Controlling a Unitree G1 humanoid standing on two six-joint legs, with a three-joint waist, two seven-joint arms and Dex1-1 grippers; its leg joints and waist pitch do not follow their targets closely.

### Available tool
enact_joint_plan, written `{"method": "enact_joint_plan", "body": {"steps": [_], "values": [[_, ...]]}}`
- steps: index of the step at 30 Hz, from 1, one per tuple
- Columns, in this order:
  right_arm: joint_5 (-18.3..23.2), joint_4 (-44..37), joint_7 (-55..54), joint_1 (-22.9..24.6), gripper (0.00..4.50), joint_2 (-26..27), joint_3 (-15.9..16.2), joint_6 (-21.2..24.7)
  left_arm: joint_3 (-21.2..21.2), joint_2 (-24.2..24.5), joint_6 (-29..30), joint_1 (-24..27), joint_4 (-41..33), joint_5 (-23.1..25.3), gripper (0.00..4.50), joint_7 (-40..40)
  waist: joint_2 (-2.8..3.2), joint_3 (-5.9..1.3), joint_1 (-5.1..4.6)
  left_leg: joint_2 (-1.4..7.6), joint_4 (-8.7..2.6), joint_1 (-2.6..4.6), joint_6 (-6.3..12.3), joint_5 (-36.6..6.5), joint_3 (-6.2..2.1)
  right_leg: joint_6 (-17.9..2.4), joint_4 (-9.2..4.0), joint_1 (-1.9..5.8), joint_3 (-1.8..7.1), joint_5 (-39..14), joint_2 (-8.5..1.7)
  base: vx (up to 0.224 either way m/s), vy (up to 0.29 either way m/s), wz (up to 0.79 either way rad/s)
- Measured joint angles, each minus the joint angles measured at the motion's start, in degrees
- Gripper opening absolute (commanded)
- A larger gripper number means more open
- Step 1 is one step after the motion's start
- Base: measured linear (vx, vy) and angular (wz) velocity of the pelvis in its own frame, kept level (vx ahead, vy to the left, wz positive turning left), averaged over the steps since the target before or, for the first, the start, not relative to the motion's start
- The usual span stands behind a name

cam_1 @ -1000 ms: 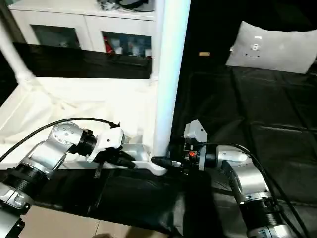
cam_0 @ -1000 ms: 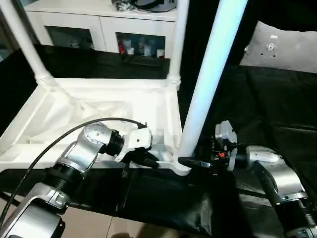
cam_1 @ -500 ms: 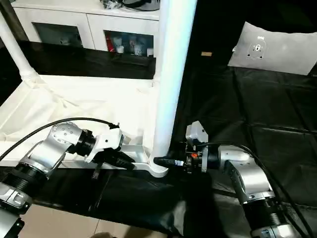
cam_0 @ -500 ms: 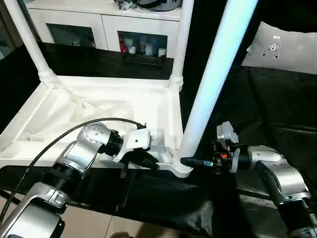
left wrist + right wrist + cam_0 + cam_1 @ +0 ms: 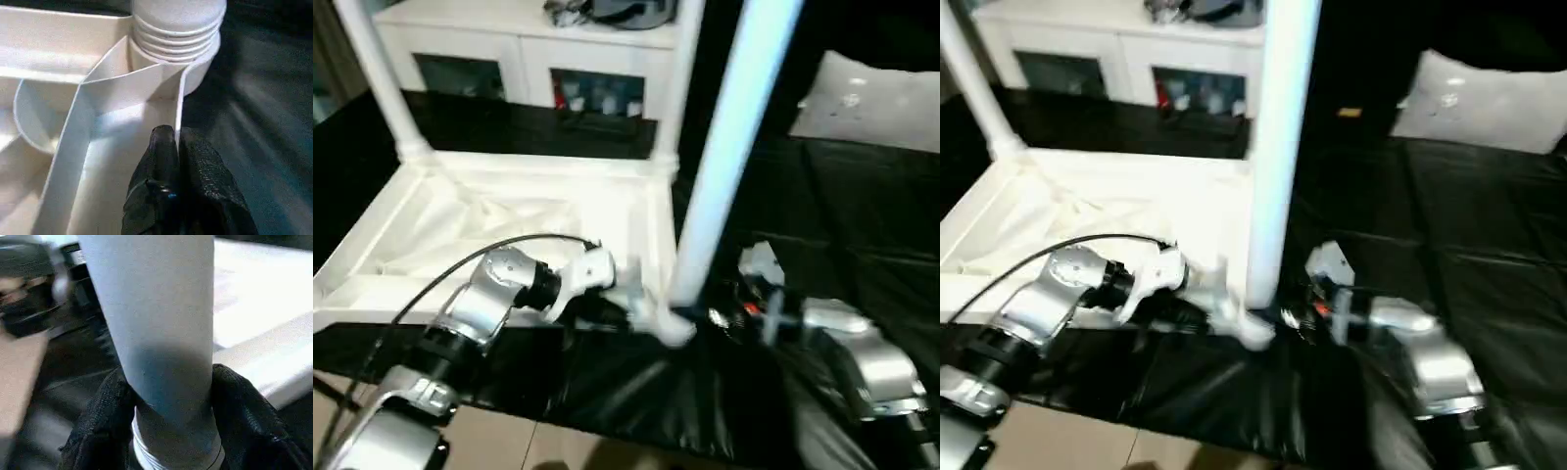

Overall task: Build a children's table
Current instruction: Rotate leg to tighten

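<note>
The right fingers (image 5: 234,426) clamp the near leg (image 5: 161,333) at its base in the corner socket (image 5: 195,73); the left fingers (image 5: 164,147) pinch the table top's rim (image 5: 178,105) just before it. Seating well likely needs straight downward pressure.

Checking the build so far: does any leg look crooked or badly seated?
The near leg stands about plumb like the two far legs. The right gripper clamps its base at the corner socket.
</note>
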Motion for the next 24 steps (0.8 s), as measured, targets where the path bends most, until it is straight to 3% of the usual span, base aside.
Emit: {"method": "enact_joint_plan", "body": {"steps": [3, 8, 9, 11, 12, 13, 14, 15, 16, 17, 18, 19, 20, 24], "values": [[-2.5, 0.7, -9.6, -0.8, 1.97, 4.6, -1.4, 0.7, 1.4, -2.8, 3.7, -0.1, 0.1, 0.8, 0.0, 6.1, 0.26, 0.07, -1.83, -0.02, 0.02, -0.05, 0.05, 0.0, -0.13, 0.1, -0.91, 0.2, -0.46, 0.0, -0.11, -0.039, 0.011, -0.03], [-6.8, 4.6, -26.3, -5.5, 1.96, 12.4, -3.1, 2.0, 3.6, -8.4, 8.5, -1.8, 1.9, 2.3, 0.0, 17.7, 1.5, 0.84, -5.41, 0.29, -0.02, -0.23, 0.15, 0.0, -0.77, 0.1, -3.76, 1.6, -4.12, 0.0, -1.43, -0.036, 0.051, -0.06], [-7.9, 5.8, -29.7, -6.6, 1.96, 14.5, -3.8, 2.0, 4.2, -9.7, 9.2, -2.0, 2.3, 2.8, 0.0, 20.2, 1.8, 1.0, -5.74, 0.36, -0.12, -0.21, 0.18, 0.0, -0.78, 0.2, -3.93, 1.94, -4.74, -0.1, -1.76, 0.0, 0.0, 0.0], [-10.0, 7.7, -35.6, -8.5, 1.96, 17.4, -4.3, 1.8, 5.0, -12.2, 10.8, -2.3, 2.5, 4.0, 0.0, 24.7, 1.8, 1.23, -6.1, 0.31, -0.12, -0.03, 0.18, 0.0, -0.59, 0.3, -2.47, 1.9, -4.3, -0.9, -1.86, 0.0, 0.0, 0.0], [-10.8, 8.5, -37.1, -9.1, 1.96, 17.9, -4.5, 1.7, 5.0, -13.0, 11.2, -2.3, 2.5, 4.4, 0.0, 26.1, 1.36, 1.39, -6.03, 0.11, -0.11, 0.45, 0.17, 0.0, -0.29, 0.3, -1.81, 1.65, -3.57, -1.5, -1.91, 0.0, 0.0, 0.0], [-11.1, 9.2, -37.8, -9.4, 2.31, 18.0, -4.5, 1.4, 5.0, -13.6, 11.5, -2.3, 2.6, 4.7, 0.0, 27.1, 0.96, 1.53, -6.02, -0.27, 0.0, 1.32, 0.21, -0.1, -0.24, 0.4, -1.48, 1.26, -3.18, -1.5, -1.87, 0.0, 0.0, 0.0], [-11.2, 9.5, -38.0, -9.5, 2.31, 18.0, -4.5, 1.0, 5.1, -14.0, 11.7, -2.2, 2.6, 4.8, 0.0, 27.4, 0.92, 1.56, -6.08, -0.33, 0.13, 1.43, 0.31, -0.2, -0.14, 0.5, -1.67, 1.33, -3.63, -1.5, -1.95, 0.054, -0.044, 0.06], [-11.3, 10.0, -38.2, -9.8, 2.52, 18.1, -4.6, 0.3, 5.1, -14.4, 12.0, -2.2, 2.4, 4.8, 0.0, 27.8, 1.7, 1.62, -5.91, -0.09, 0.04, 1.07, 0.59, -0.4, -0.49, 0.5, -2.63, 1.96, -6.1, -1.5, -2.69, 0.134, 0.031, -0.21], [-11.4, 10.2, -38.8, -10.0, 2.66, 18.6, -4.8, -0.7, 5.0, -14.4, 12.1, -2.3, 1.8, 4.9, 0.0, 27.9, 3.11, 1.74, -5.97, 0.72, 0.08, 0.32, 0.63, -0.5, -1.71, 0.6, -3.61, 2.68, -8.52, -1.5, -3.08, 0.134, 0.031, -0.21], [-11.3, 10.0, -39.0, -9.7, 2.72, 19.2, -5.0, -1.3, 4.9, -14.4, 12.1, -2.4, 1.7, 5.0, 0.0, 28.3, 3.61, 1.83, -6.21, 1.04, 0.1, 0.0, 0.61, -0.5, -2.15, 1.5, -2.74, 2.84, -8.88, -2.5, -3.0, 0.132, 0.074, -0.23], [-11.1, 9.8, -39.1, -8.9, 2.72, 19.6, -5.3, -2.1, 4.6, -14.4, 12.1, -2.6, 1.7, 5.3, 0.0, 29.2, 3.05, 1.98, -5.91, 0.82, 0.17, 0.08, 0.56, -0.4, -1.82, 1.0, -0.1, 2.34, -6.47, -3.8, -2.87, 0.069, -0.01, 0.1], [-10.9, 9.8, -39.0, -8.0, 2.94, 19.8, -5.3, -2.8, 4.4, -14.3, 12.1, -2.6, 1.5, 5.3, 0.0, 29.6, 1.33, 1.66, -5.54, 0.24, 0.31, 0.97, 0.45, -0.4, -0.75, 0.8, 1.37, 1.95, -3.92, -3.1, -2.97, 0.069, -0.01, 0.1], [-10.7, 9.7, -38.1, -7.5, 2.94, 19.7, -5.2, -3.5, 4.4, -14.0, 11.8, -2.6, 1.3, 5.6, 0.0, 29.8, 1.06, 1.55, -5.32, -0.38, 0.22, 0.92, 0.41, -0.4, -0.88, 1.0, 1.74, 1.56, -2.88, -2.2, -2.92, 0.092, -0.079, 0.16], [-8.6, 7.0, -31.6, -4.7, 3.26, 17.6, -3.9, -5.6, 3.8, -11.2, 9.7, -2.2, -1.3, 5.9, 0.0, 27.5, 1.4, 0.99, -4.51, -0.28, -0.27, -0.77, -0.08, 0.6, -1.28, 0.6, 2.1, -0.28, -2.66, -1.6, -2.41, 0.068, -0.058, -0.04]]}}
